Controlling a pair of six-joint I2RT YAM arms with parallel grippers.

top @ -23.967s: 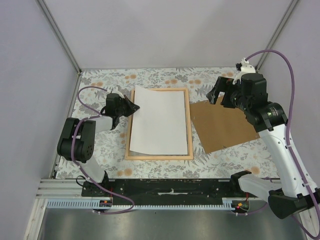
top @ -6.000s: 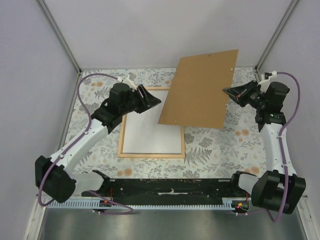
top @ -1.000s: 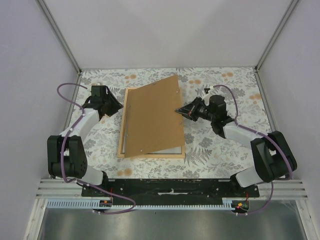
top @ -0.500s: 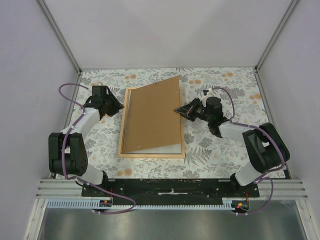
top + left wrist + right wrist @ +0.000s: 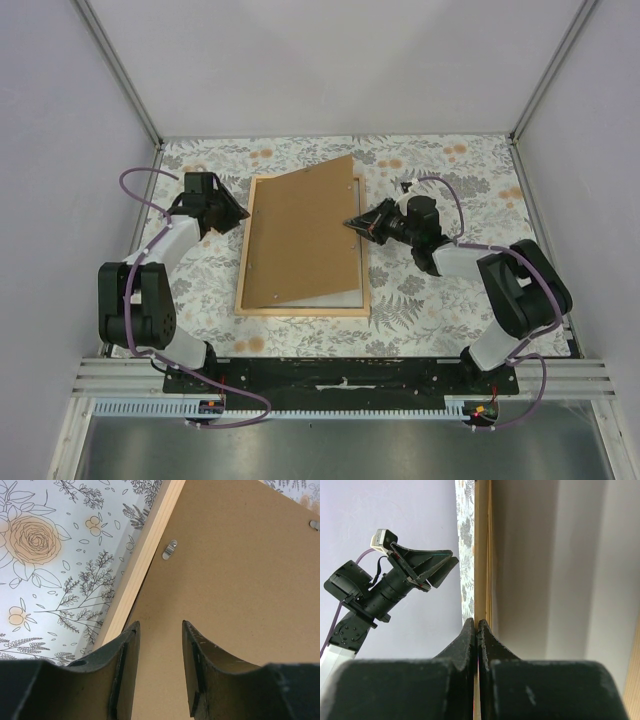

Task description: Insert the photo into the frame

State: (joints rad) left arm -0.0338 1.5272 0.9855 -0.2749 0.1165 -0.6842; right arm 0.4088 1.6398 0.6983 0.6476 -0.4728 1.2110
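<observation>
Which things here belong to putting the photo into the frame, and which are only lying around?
Belong to the job:
frame
photo, white back up inside it
backing board, tilted over it in right gripper

Lying about:
floral table cover

High rear overview; wrist cameras close on the frame [image 5: 142, 565]

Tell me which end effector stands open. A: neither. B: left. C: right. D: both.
B: the left end effector has its fingers apart with nothing between them above the backing board, while the right end effector is pinched shut on that board's edge.
</observation>
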